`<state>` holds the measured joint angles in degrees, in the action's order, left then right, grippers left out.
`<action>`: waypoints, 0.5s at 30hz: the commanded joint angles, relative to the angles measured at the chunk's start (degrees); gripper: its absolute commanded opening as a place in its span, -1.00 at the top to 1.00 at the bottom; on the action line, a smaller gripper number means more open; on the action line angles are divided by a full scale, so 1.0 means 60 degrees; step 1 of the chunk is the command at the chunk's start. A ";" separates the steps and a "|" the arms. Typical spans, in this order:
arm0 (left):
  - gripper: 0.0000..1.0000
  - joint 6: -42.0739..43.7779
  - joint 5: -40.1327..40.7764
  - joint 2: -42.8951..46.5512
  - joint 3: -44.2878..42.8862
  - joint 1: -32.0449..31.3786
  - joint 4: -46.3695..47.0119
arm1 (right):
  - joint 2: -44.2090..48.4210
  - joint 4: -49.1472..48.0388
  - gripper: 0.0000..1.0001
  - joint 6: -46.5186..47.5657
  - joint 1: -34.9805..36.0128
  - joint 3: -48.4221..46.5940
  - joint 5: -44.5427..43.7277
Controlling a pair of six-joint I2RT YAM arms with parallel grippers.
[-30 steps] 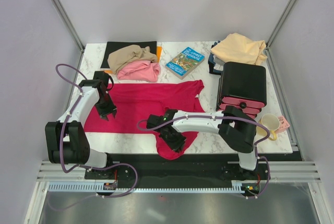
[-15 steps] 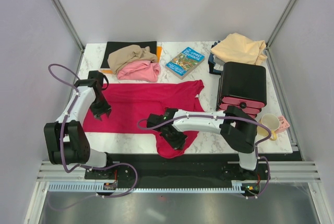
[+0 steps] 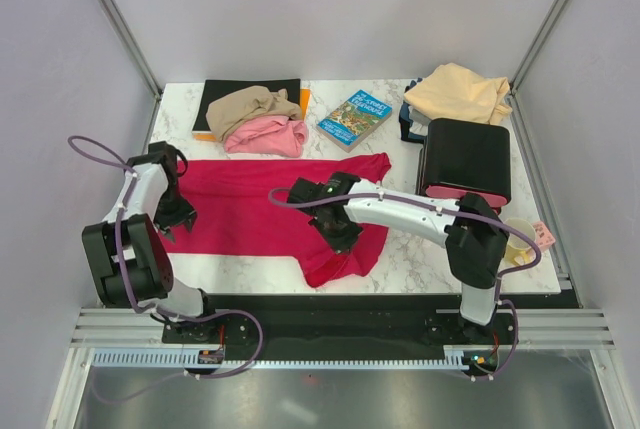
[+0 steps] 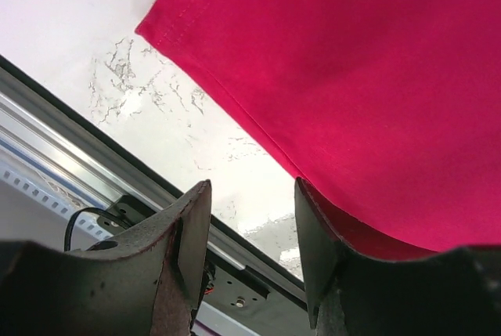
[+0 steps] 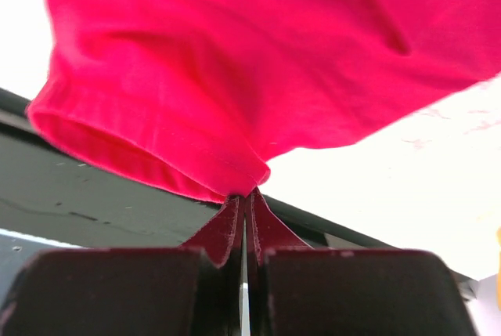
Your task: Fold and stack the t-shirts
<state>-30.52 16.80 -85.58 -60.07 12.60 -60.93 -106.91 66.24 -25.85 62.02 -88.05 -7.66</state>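
The crimson red t-shirt (image 3: 250, 204) lies spread across the middle of the marble table. My right gripper (image 3: 340, 237) is shut on a fold of its near part, and in the right wrist view the red cloth (image 5: 235, 62) bunches up from my right gripper (image 5: 246, 193). My left gripper (image 3: 172, 219) stands open at the shirt's left hem. In the left wrist view that hem (image 4: 235, 109) runs down to the right finger, with only bare marble inside my left gripper (image 4: 252, 187). The tan-brown shirt (image 3: 250, 106) and pink shirt (image 3: 268, 136) lie crumpled at the back left. The peach-cream shirt (image 3: 458, 92) sits at the back right.
A black mat (image 3: 225, 88) lies under the tan-brown shirt. A blue book (image 3: 355, 119) rests at the back centre. A black and red box (image 3: 465, 164) stands on the right, with a cream mug (image 3: 517, 239) in front of it. The table's near edge and rail (image 4: 94, 156) are close to the left gripper.
My right gripper has shut on the red shirt's near part and carried it away from the front edge. My left gripper has slid left to the shirt's hem and opened wider.
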 commanded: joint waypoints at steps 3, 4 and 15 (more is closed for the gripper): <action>-0.09 -0.0450 -0.0089 -0.0428 0.0300 0.0975 0.0237 | 0.0343 0.0357 1.00 0.0791 -0.1164 -0.0383 -0.0378; -0.09 -0.0464 -0.0090 -0.0574 0.0315 0.1063 0.0237 | 0.0329 0.0357 1.00 0.0865 -0.1297 -0.0441 -0.0407; -0.09 -0.0567 0.0130 -0.0897 0.0330 0.1694 0.0442 | -0.0374 0.0357 1.00 0.1510 -0.2352 -0.1555 -0.0174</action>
<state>-31.90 16.43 -89.95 -57.65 21.91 -59.55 -107.46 67.72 -19.03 48.77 -93.91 -8.88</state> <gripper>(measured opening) 0.543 0.010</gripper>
